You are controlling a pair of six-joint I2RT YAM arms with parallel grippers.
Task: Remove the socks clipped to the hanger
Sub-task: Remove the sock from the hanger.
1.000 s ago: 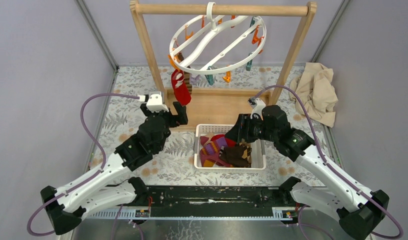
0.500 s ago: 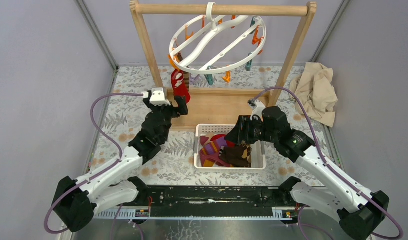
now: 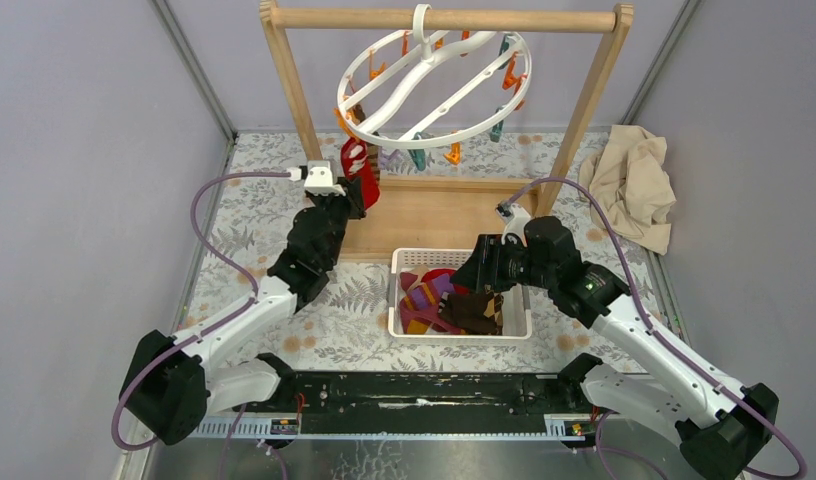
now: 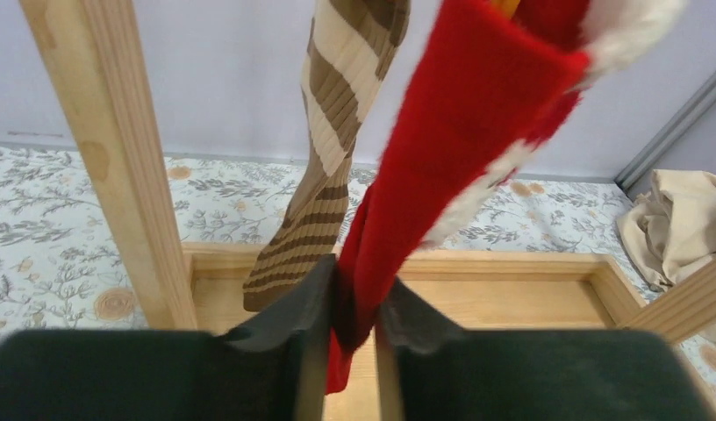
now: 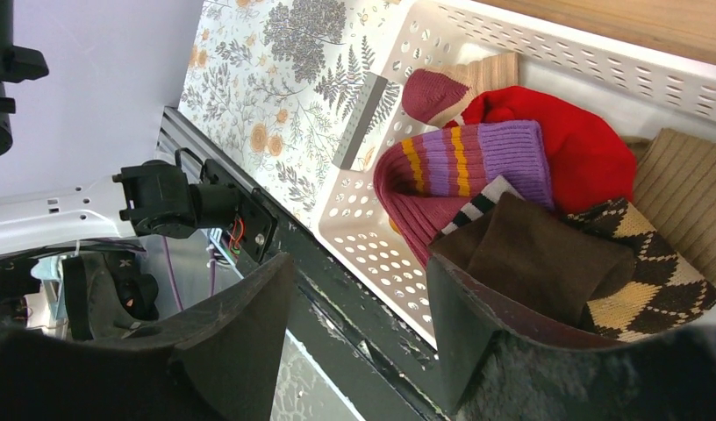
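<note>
My left pincer [image 4: 356,296] was clamped on the lower part of a red sock [image 4: 460,149] that hung below the left rim of the hanger [image 3: 429,85]. I judged this the pulling step. Next I needed a steady tug down and away from the hanger until one of the clips [image 3: 344,122] let go, without swinging the ring. My right pincer [image 5: 359,303] stood apart, holding nothing, over the basket [image 5: 547,53] in front of the hanger, where loose socks [image 5: 512,175] lay. My left wrist view showed the grip itself and a brown-striped sock [image 4: 332,149] just behind. Only the overhead view showed the hanger's other clips, many bare.
</note>
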